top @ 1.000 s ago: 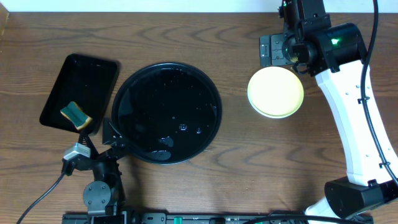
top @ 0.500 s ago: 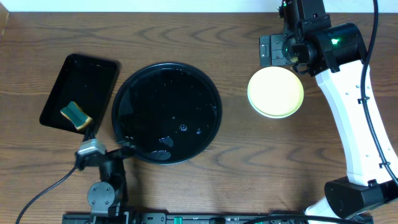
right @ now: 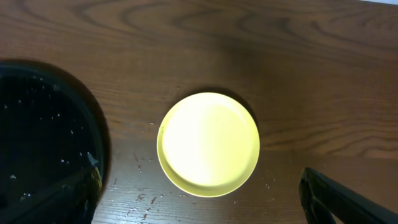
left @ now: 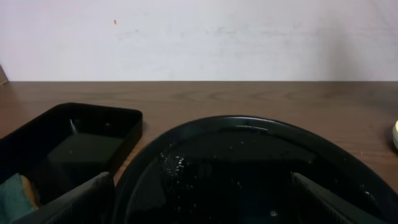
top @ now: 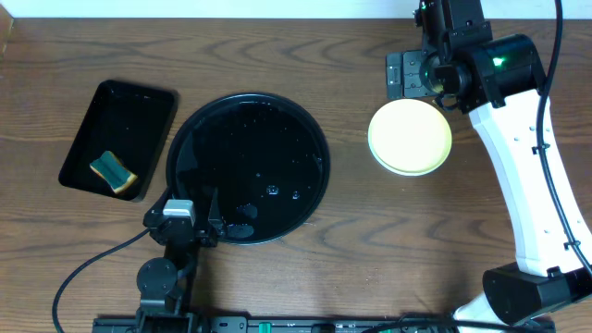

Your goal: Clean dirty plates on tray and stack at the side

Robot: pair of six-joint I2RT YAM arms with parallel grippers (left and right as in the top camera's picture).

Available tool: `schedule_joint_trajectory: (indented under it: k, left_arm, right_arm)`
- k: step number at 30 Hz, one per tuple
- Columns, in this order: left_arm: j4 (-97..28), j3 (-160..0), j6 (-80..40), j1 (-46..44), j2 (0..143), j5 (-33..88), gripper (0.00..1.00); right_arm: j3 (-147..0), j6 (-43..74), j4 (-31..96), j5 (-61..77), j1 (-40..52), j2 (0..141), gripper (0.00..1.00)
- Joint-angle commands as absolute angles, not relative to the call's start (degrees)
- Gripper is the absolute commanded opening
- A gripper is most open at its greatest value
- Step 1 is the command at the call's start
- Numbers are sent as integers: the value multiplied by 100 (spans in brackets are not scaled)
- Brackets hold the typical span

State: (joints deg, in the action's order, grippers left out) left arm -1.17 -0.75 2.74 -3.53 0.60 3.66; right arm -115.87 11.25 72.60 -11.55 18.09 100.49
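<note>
Overhead: round tray (top: 277, 129) sits centre-left on the table (top: 351, 240). Yellow plate (top: 410, 137) is to its right, apart from it. Left end effector (top: 191, 211) is at the tray's near rim, right end effector (top: 407, 76) just beyond the plate's far edge. Sponge (top: 113, 171) lies in the rectangular tray (top: 129, 111), far left.
Left wrist: jaws wide, nothing held.
Right wrist: jaws wide, empty, above the plate.
</note>
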Motion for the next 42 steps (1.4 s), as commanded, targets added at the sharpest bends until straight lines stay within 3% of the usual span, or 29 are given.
schedule_joint_trajectory:
  k: [1,42]
  left_arm:
    - [-379,-23,384,-364,10,585,88]
    - [-366,-23,386,-362,257,554,88]
  right_arm:
    - [-11655,1063,7266,-1216,1846,9998,99]
    - [-11655,1063,7266,-1216,1846,9998,99]
